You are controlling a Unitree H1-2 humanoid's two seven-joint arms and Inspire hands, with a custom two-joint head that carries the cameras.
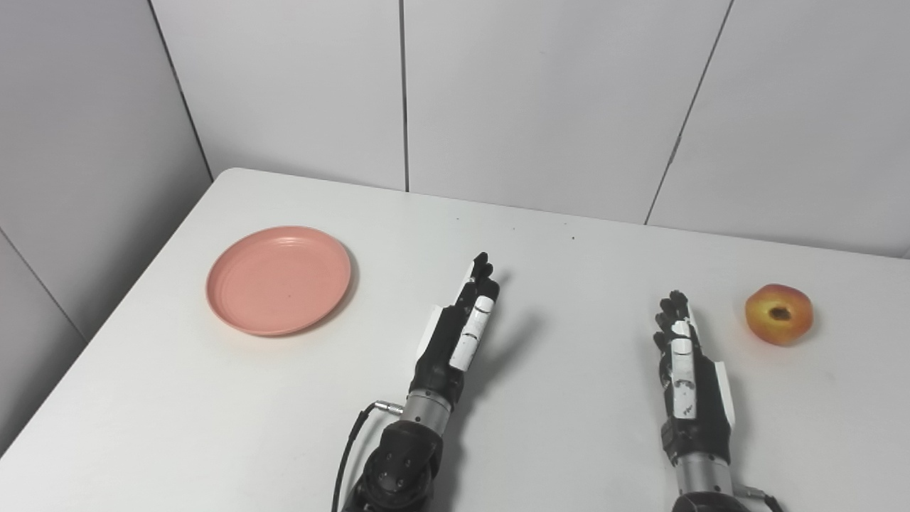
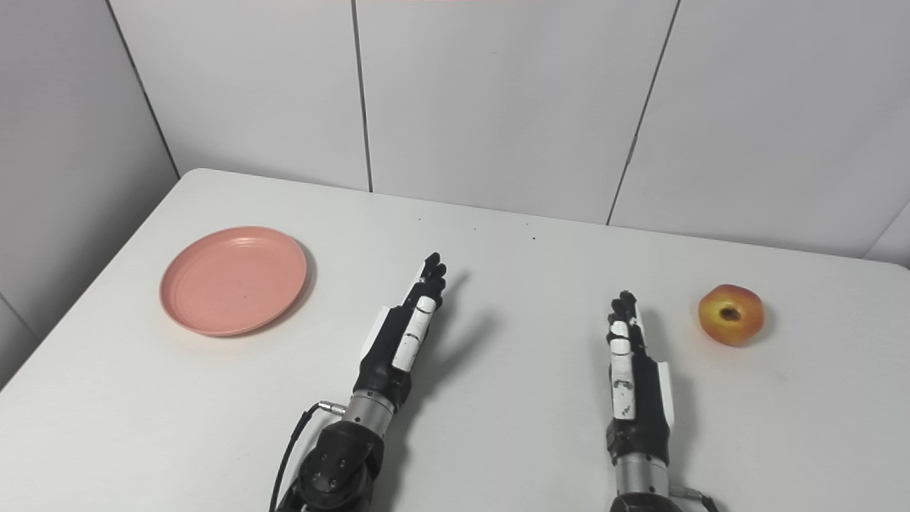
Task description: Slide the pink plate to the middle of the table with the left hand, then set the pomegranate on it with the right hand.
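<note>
From my station I see the white tabletop [image 1: 213,427] with its back edge against a wall of pale grey panels [image 1: 554,99]; the round, shallow pink plastic plate [image 1: 279,279] lies flat on the left part of the tabletop, well apart from both hands and not at the middle. The red-and-yellow round pomegranate [image 1: 779,314] sits on the right part of the tabletop, its dark crown end turned toward the cameras; nothing touches it. My black-and-white left hand [image 1: 458,334] is over the middle of the tabletop, fingers extended and pointing toward the far edge, angled slightly right; it grips nothing; the plate lies well to its left. My black-and-white right hand [image 1: 686,370] is likewise stretched out with fingers straight and slightly apart, empty; the pomegranate is near it, to its right and a little farther from me, not in contact. A black cable [image 1: 348,448] loops beside the left wrist.
</note>
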